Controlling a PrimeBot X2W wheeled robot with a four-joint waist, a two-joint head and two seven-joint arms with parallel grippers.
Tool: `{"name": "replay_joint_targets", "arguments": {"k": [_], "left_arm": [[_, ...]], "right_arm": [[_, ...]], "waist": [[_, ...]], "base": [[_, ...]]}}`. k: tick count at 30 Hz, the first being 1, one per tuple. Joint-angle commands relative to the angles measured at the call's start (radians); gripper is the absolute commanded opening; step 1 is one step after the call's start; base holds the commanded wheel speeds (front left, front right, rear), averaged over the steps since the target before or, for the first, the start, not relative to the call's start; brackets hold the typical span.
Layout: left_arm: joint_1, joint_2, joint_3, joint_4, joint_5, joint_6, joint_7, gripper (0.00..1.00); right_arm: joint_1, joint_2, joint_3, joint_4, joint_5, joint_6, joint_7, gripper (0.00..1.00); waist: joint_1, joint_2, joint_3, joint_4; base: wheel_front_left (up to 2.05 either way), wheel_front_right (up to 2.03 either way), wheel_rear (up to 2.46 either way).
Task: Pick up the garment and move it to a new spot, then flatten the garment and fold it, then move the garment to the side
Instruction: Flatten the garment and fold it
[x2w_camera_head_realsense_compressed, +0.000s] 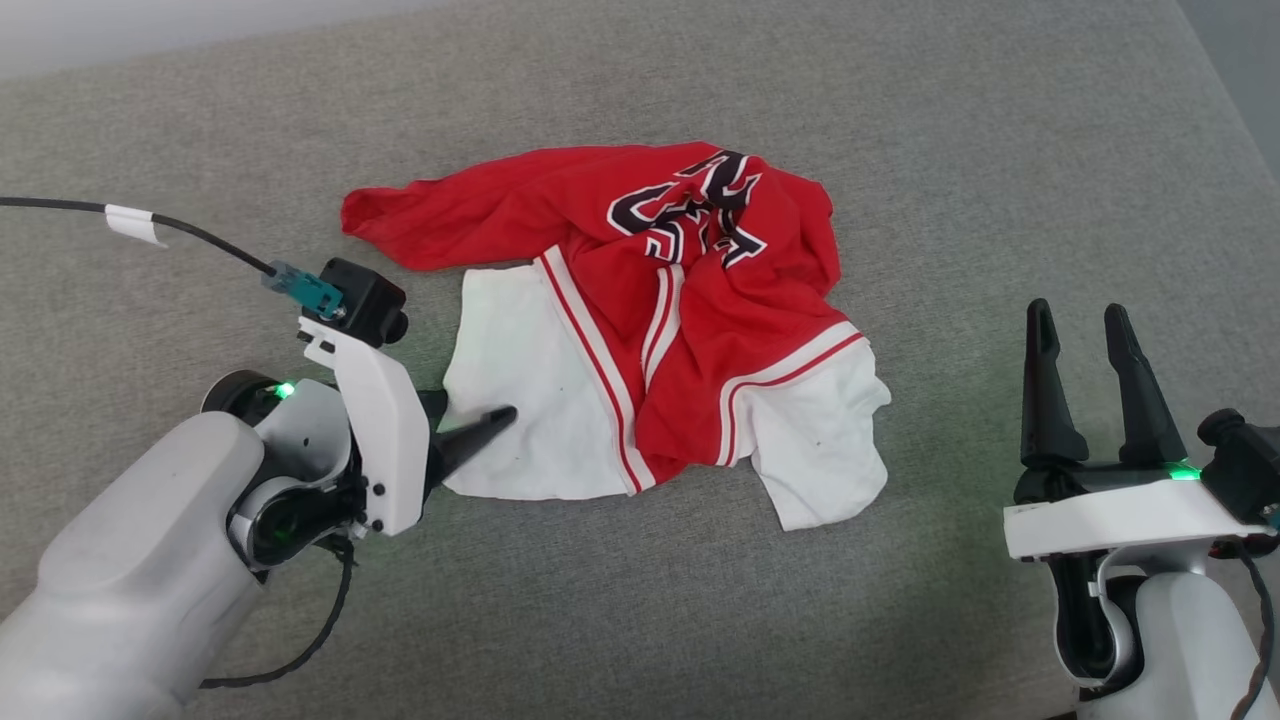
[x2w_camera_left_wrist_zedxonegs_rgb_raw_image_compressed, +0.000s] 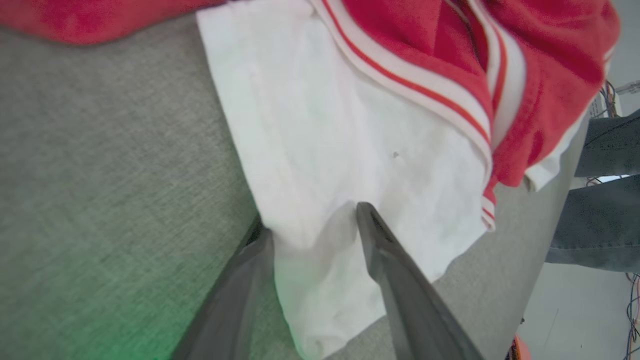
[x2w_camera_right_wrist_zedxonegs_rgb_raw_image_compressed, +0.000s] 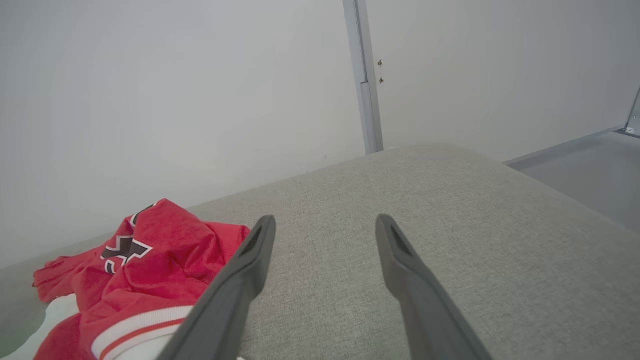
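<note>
The left hand is lying spread, its fingers straddling the edge of a white sleeve of the shirt. The crumpled red shirt is resting on the grey fabric surface between both hands. The right hand is standing spread, empty, well apart from it.

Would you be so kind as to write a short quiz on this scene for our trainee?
1. Which part of the garment lies between the left gripper's fingers? A) white sleeve B) red body C) black number
2. True or false: the right gripper is touching the garment.
3. Fill in: the garment lies crumpled on a ___ fabric surface.
Key: 1 A; 2 false; 3 grey.
</note>
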Motion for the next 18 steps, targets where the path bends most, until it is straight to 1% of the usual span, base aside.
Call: {"name": "replay_joint_targets", "arguments": {"k": [1, 3, 6, 9, 15, 17, 18], "left_arm": [[0.018, -0.008, -0.027, 0.034, -0.005, 0.006, -0.004, 0.00], [0.010, -0.017, -0.037, 0.041, -0.031, 0.005, -0.032, 0.00], [-0.007, -0.002, -0.031, 0.072, -0.057, 0.005, -0.097, 0.00], [-0.006, 0.030, -0.021, 0.110, -0.071, 0.005, -0.155, 0.00], [0.034, 0.112, 0.005, 0.211, -0.085, 0.006, -0.240, 0.00], [0.045, 0.147, 0.018, 0.254, -0.077, 0.011, -0.270, 0.00], [0.049, 0.153, 0.023, 0.275, -0.074, 0.018, -0.286, 0.00]], "right_arm": [[-0.010, 0.001, 0.003, -0.001, 0.001, 0.000, -0.005, 1.00], [-0.012, 0.001, 0.000, 0.000, -0.003, 0.000, -0.005, 1.00], [-0.009, 0.001, 0.003, 0.002, -0.013, 0.000, -0.005, 1.00], [-0.001, 0.001, 0.001, 0.004, -0.023, 0.000, -0.005, 1.00], [0.015, 0.000, -0.009, 0.008, -0.054, 0.000, -0.005, 1.00], [0.013, 0.000, -0.010, 0.007, -0.064, 0.000, -0.005, 1.00], [0.013, 0.001, -0.010, 0.007, -0.068, 0.000, -0.005, 1.00]], "waist": [[0.0000, 0.0000, -0.002, 0.004], [0.0000, 0.0000, -0.008, 0.014], [0.0000, 0.0000, -0.022, 0.035], [0.0000, 0.0000, -0.038, 0.059], [0.0000, 0.0000, -0.062, 0.107], [0.0000, 0.0000, -0.063, 0.118], [0.0000, 0.0000, -0.065, 0.123]], "base": [[0.00, 0.00, 0.00], [0.00, 0.00, 0.00], [0.00, 0.00, 0.00], [0.00, 0.00, 0.00], [0.00, 0.00, 0.00], [0.00, 0.00, 0.00], [0.00, 0.00, 0.00]]}}
